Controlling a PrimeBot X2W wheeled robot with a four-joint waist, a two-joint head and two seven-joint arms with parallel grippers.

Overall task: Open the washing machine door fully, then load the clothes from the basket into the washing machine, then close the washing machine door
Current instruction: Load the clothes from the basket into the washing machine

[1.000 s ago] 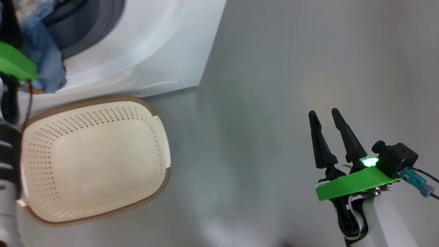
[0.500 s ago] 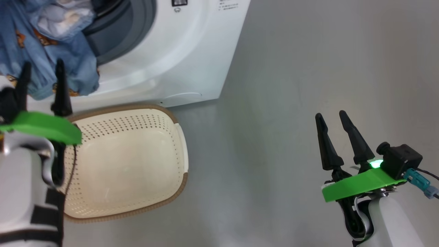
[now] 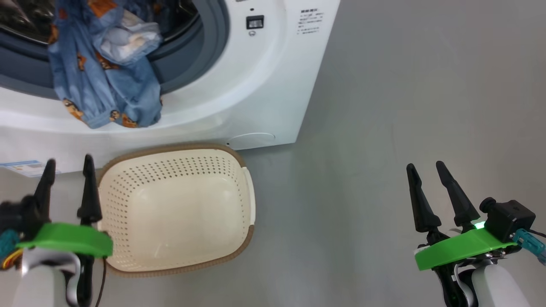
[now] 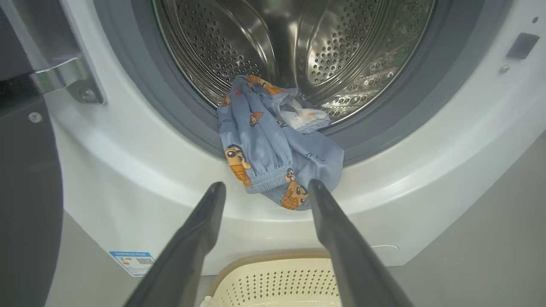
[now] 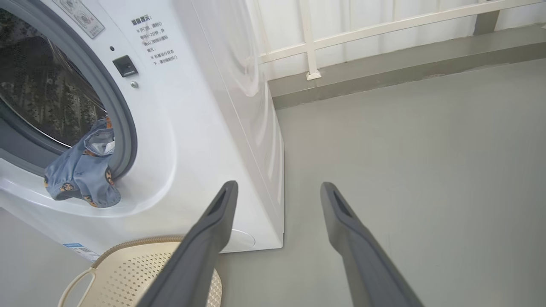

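The white washing machine [image 3: 264,85] stands open, and the black rim of its door [image 4: 25,192] is swung out at the left. The blue bear-print clothes [image 3: 106,85], wrapped around a cream-white piece, lie half inside the steel drum [image 4: 298,42] and hang over the grey ring. The cream basket [image 3: 128,200] sits on the floor below the opening with nothing in it. My left gripper [image 3: 69,161] is open at the basket's left side, and its fingers frame the hanging clothes [image 4: 264,140] from a distance. My right gripper [image 3: 425,165] is open over bare floor to the right.
Grey floor [image 3: 405,85] spreads to the right of the machine. A white railing and a raised kerb [image 5: 384,64] run behind it. A blue label sticker [image 3: 25,167] sits low on the machine's front. The basket [image 5: 128,264] touches the machine's base.
The head camera has swung, bringing the drum opening into view. My left gripper has drawn back from the clothes to beside the basket. The clothes stay draped over the ring. The right arm holds still.
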